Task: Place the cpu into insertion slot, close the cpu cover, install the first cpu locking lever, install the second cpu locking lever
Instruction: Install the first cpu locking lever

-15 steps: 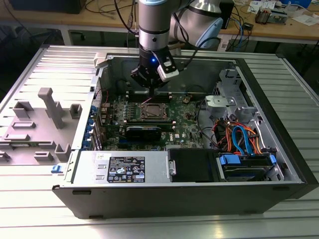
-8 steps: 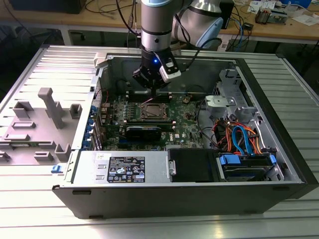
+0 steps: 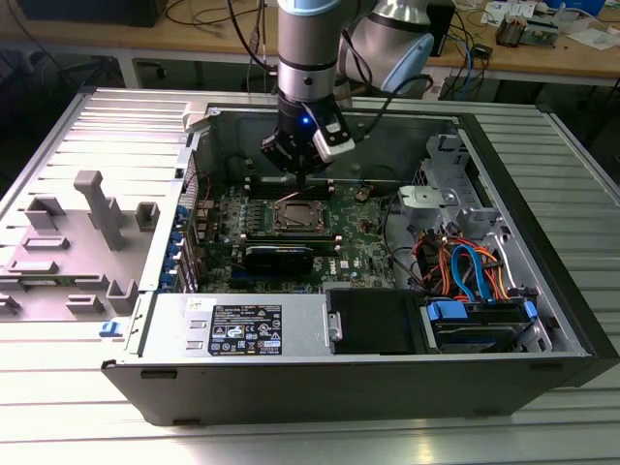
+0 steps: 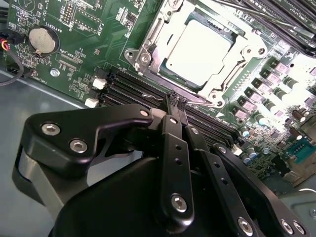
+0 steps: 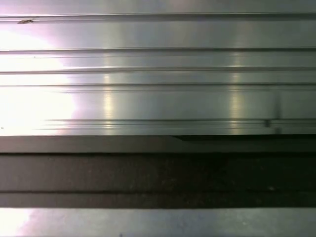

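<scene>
The cpu (image 4: 197,52), a pale silvery square, lies flat in the insertion slot (image 3: 295,215) on the green motherboard. The cpu cover (image 4: 157,37), a metal frame with bolts at its corners, lies down around the chip. My gripper (image 4: 177,101) hovers beside the socket, over the black memory slots (image 4: 129,84). Its two dark fingers are pressed together with nothing between them. In the exterior view my gripper (image 3: 305,177) hangs inside the open case, just behind the socket. I cannot make out how the locking levers stand.
The case's walls (image 3: 542,291) surround the board. A power supply (image 3: 237,325) and a black shroud (image 3: 373,320) sit along the near side, with orange and blue cables (image 3: 465,266) to the exterior view's right. Grey fixture blocks (image 3: 97,208) stand on the ribbed table at the left. A coin battery (image 4: 42,39) sits near the slots.
</scene>
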Available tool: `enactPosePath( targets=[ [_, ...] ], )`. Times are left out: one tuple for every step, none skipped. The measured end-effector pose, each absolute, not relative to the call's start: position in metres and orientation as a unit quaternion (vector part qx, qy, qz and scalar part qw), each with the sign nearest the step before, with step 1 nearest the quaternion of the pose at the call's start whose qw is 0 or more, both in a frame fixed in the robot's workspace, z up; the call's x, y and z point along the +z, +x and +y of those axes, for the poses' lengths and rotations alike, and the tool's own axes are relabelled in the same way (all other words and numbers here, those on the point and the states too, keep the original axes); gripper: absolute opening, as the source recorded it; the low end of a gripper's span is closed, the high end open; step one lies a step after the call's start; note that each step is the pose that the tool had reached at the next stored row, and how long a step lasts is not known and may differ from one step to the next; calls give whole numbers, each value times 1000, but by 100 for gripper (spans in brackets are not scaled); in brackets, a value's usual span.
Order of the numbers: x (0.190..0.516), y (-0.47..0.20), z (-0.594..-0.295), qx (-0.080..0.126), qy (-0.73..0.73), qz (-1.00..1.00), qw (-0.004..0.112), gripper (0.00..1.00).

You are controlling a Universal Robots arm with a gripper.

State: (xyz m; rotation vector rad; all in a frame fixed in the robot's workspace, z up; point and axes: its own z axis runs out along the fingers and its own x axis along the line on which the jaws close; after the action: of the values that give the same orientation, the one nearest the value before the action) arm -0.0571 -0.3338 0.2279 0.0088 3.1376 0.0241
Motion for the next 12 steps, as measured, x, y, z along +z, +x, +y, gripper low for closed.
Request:
enactPosePath(
  targets=[
    [227, -56, -334, 8, 3, 1000, 2, 11],
    [227, -55, -334, 8, 3, 1000, 2, 11],
    [226, -54, -334, 8, 3, 1000, 2, 11],
    [226, -54, -334, 8, 3, 1000, 2, 11],
    [225, -53, -334, 8, 3, 1000, 2, 11],
    [224, -52, -334, 8, 3, 1000, 2, 11],
    [224, -52, -334, 8, 3, 1000, 2, 11],
    [223, -51, -334, 8, 3, 1000, 2, 11],
    [222, -51, -334, 8, 3, 1000, 2, 11],
    [221, -51, -334, 8, 3, 1000, 2, 11],
    [220, -50, -334, 8, 3, 1000, 2, 11],
    [219, -50, -334, 8, 3, 1000, 2, 11]
  ],
)
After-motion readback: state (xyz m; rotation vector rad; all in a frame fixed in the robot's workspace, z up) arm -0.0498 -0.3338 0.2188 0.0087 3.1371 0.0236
